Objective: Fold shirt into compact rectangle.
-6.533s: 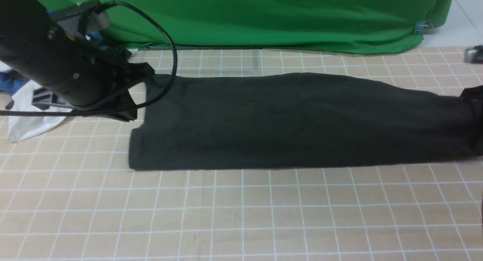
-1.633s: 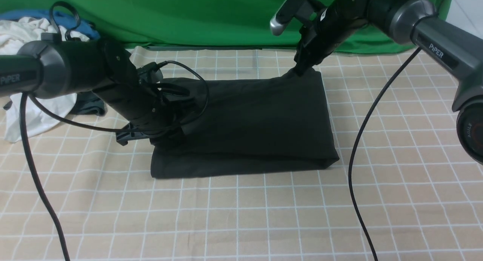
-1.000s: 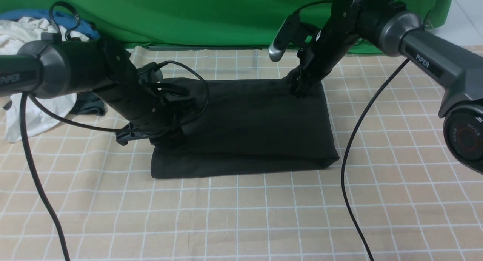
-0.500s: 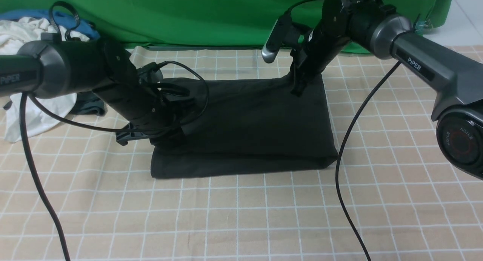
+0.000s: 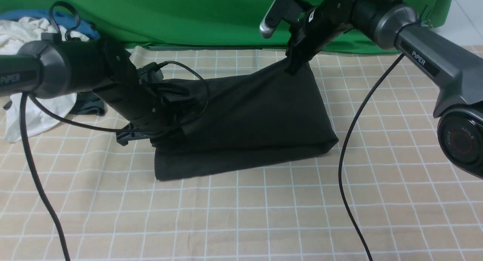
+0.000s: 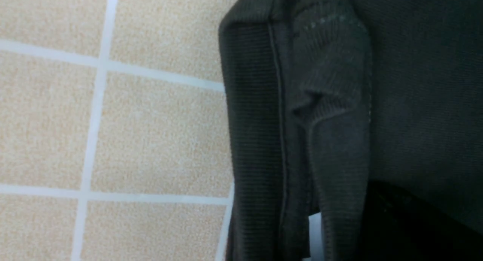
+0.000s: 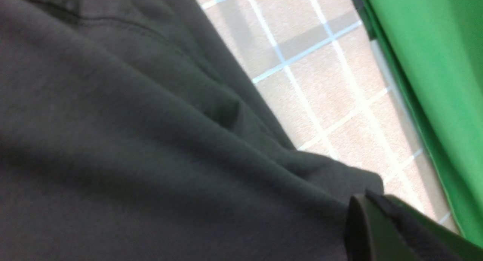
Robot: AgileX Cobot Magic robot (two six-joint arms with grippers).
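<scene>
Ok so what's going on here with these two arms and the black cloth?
A two-armed robot is folding a black shirt on a checked tablecloth. The right pincer is shut on the shirt's far right corner and holds it raised, so the cloth tents up there. The left pincer is shut on the shirt's left edge, low down. The shirt is already doubled over.

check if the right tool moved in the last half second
Yes: the right tool rose, lifting the far right corner of the black shirt; its tip now nears the green backdrop, earlier lower on the shirt.
</scene>
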